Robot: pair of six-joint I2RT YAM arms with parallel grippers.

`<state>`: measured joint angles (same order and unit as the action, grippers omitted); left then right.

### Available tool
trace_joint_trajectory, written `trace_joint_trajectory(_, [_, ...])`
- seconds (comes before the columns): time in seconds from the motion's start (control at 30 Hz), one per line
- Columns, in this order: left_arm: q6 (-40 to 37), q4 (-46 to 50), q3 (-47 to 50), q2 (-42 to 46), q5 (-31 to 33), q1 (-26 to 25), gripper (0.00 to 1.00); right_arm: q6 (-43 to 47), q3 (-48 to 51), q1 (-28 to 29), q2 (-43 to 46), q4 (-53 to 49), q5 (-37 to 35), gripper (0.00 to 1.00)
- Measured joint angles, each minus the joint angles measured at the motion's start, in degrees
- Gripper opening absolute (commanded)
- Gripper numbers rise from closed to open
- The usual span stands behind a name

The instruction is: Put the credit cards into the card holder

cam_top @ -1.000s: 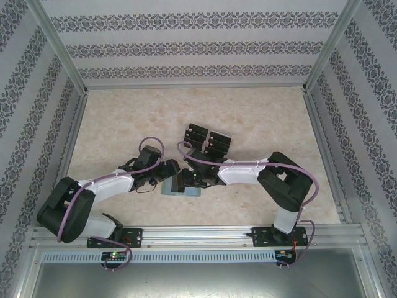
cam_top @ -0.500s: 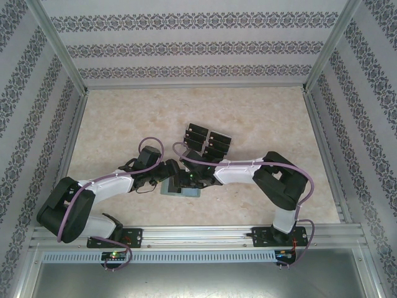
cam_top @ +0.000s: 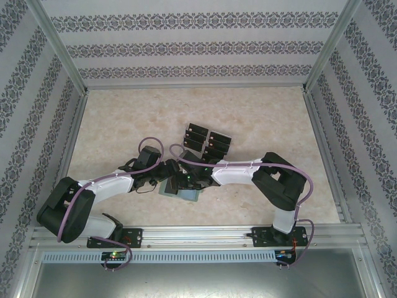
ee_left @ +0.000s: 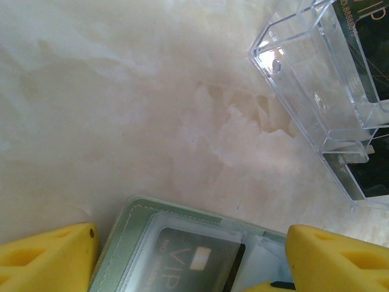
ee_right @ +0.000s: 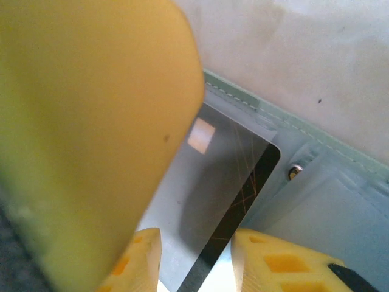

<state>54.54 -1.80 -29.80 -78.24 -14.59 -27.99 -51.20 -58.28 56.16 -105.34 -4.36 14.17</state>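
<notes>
The grey-green card holder (ee_left: pixel 118 243) lies open near the table's front (cam_top: pixel 189 197). One black credit card (ee_left: pixel 182 261) sits almost fully in its clear sleeve, with a dark strip (ee_right: pixel 255 188) still outside. My left gripper (ee_left: pixel 193 258) is open and straddles the holder, one yellow finger (ee_left: pixel 48 261) at its left edge. My right gripper (ee_right: pixel 196 258) is open above the card, and its fingertip (ee_right: pixel 279 261) rests against the exposed edge. More credit cards (cam_top: pixel 208 141) stand in a clear tray (ee_left: pixel 316 79).
The clear tray stands just behind both grippers, mid-table. The left gripper's finger (ee_right: pixel 91 121) looms close against the right wrist camera. Patterned walls and metal rails (cam_top: pixel 198 233) fence the marble tabletop. Bare surface (cam_top: pixel 124 118) lies left and behind.
My right gripper has slid left over the holder, closer to the left gripper. The holder has skewed slightly. The left arm has stayed put.
</notes>
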Motion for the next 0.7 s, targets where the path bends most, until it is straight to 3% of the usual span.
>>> trace_joint_trajectory(0.5, [1.0,-0.4,0.0,-0.3,-0.2,0.3,0.81,0.2,-2.8,0.4,-2.0,-2.6,0.3,0.37])
trace_joint_trajectory(0.7, [1.3,-0.4,0.0,-0.3,-0.2,0.4,0.81,0.4,-1.8,0.6,-1.0,-2.4,0.2,0.44])
